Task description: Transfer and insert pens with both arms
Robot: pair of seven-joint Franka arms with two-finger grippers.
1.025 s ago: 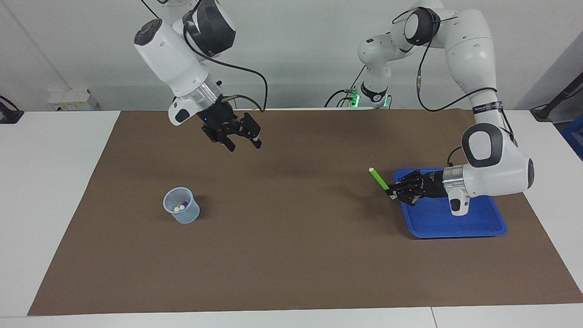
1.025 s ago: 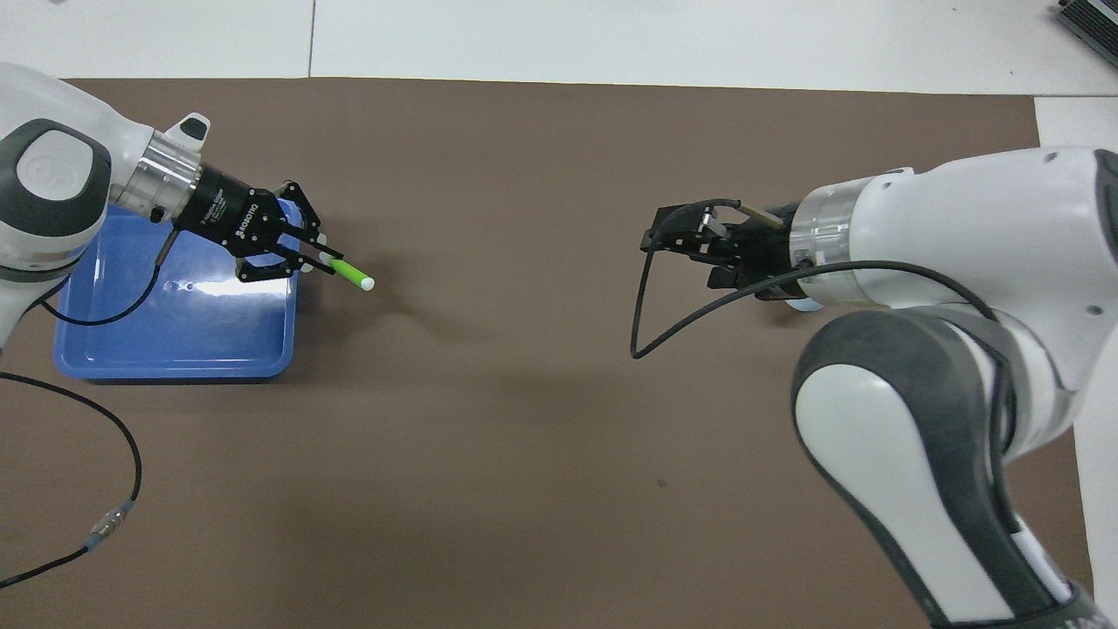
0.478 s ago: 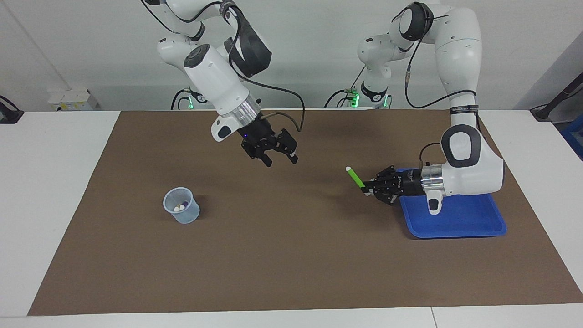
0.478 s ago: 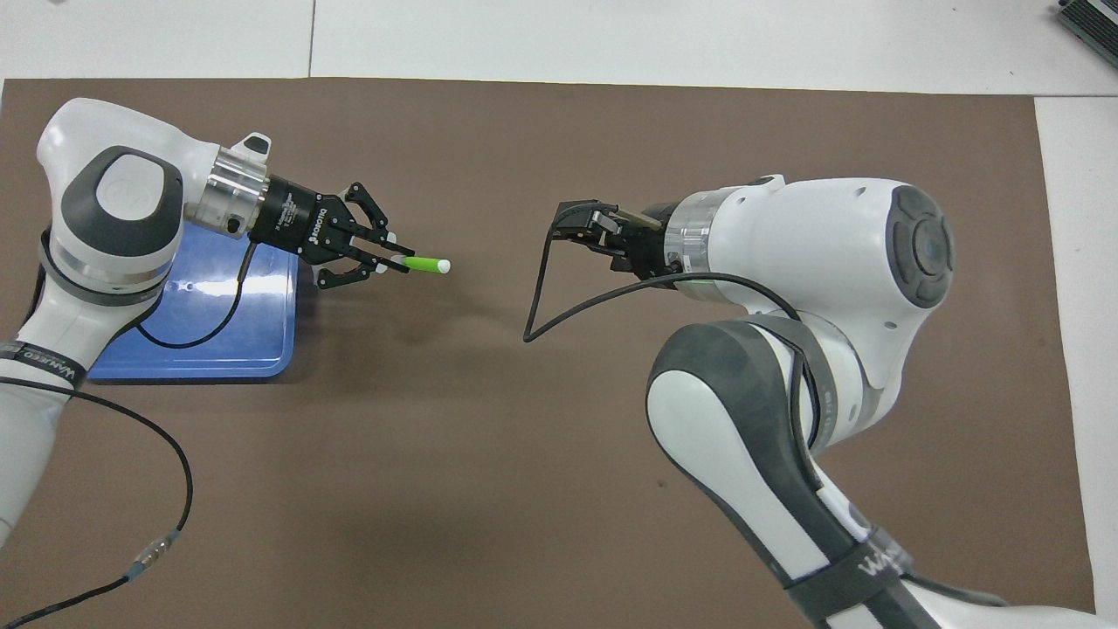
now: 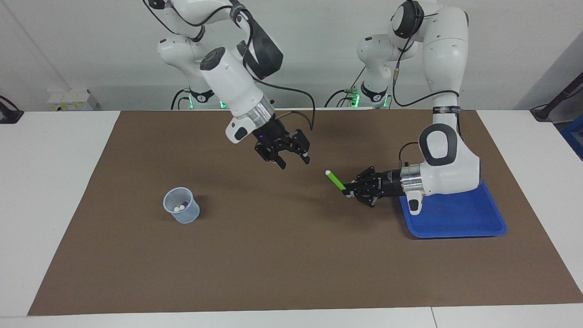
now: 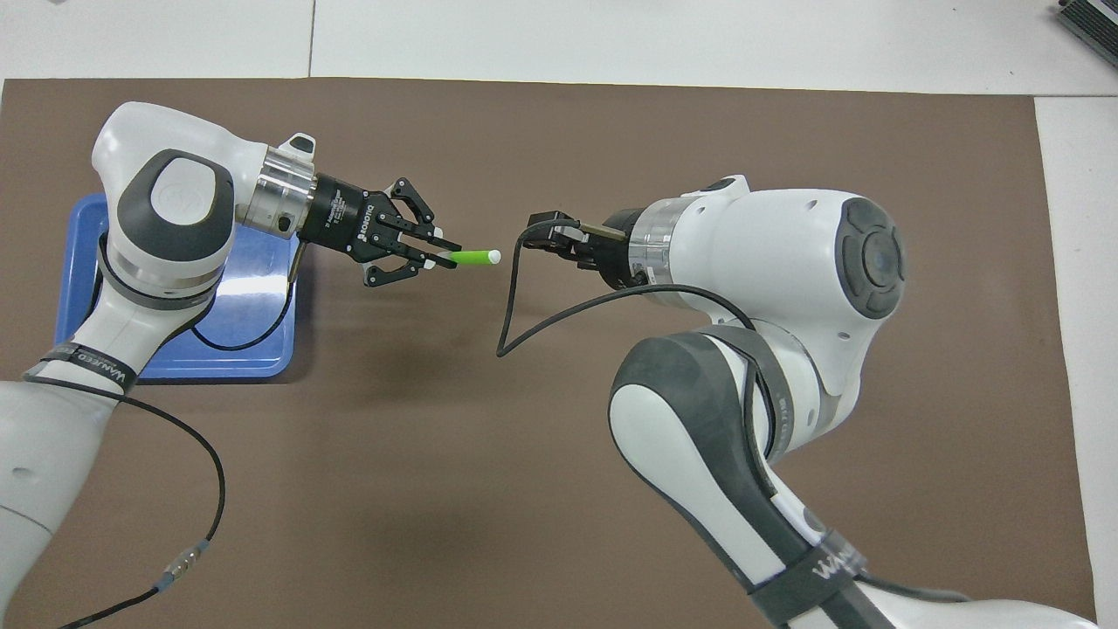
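Black fingers of the left gripper [image 5: 347, 191] are clamping the green pen [image 5: 335, 180] by its lower end, carrying it farther out from the blue tray [image 5: 455, 218] over the brown mat [image 5: 291, 255] than a moment ago. Slim and bright green, it is tilting up, pale tip toward the right gripper [image 5: 294, 162], which has come closer, fingers parted, empty. A few small objects are lying in the clear cup [image 5: 182, 212].
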